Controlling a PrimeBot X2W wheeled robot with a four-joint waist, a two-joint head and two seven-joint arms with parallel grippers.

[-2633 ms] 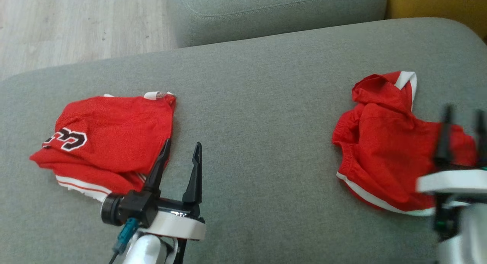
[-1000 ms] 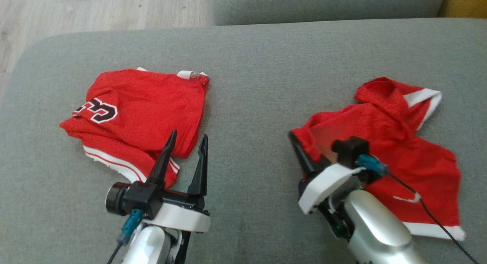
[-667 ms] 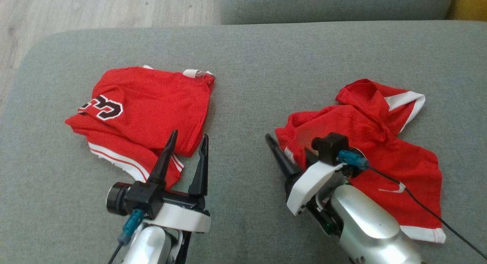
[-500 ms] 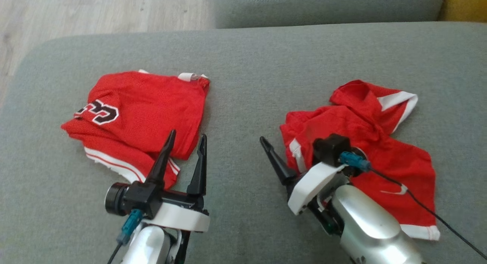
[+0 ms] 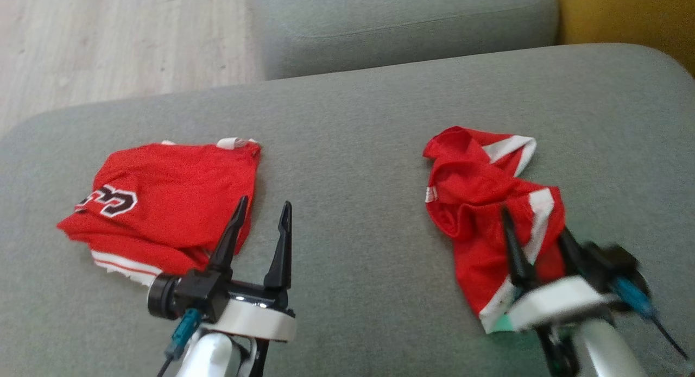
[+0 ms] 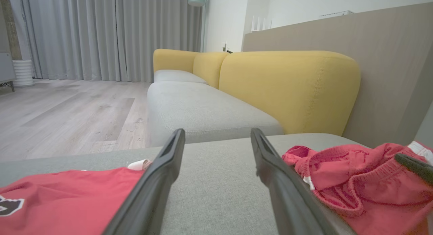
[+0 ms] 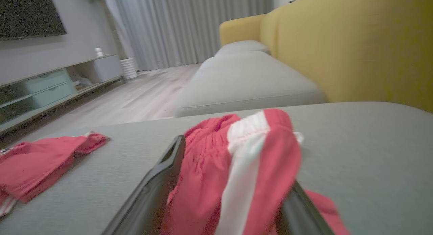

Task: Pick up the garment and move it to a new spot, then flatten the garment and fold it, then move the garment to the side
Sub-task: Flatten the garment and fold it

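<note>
Red shorts [image 5: 478, 203] with white side stripes, crumpled on the right of the grey sofa seat [image 5: 353, 149]. Right claw [image 5: 535, 230] spread wide, cloth bunched between its fingers. Left claw [image 5: 264, 203] wide, holding nothing, at the edge of a folded red jersey [image 5: 168, 198] bearing black, white-edged lettering [image 5: 108, 200], partly hidden and unreadable. Behind: yellow backrest [image 6: 287, 86], pale wood floor [image 5: 108, 40], grey curtains [image 6: 101, 31].

A crumpled red garment [image 7: 206, 174] with a white stripe bunches between the widely spread jaws of the right gripper [image 7: 235, 162] on a grey sofa seat [image 7: 358, 143]. A second red garment [image 7: 40, 160] lies well apart at left; a yellow backrest [image 7: 338, 48] rises at right.
</note>
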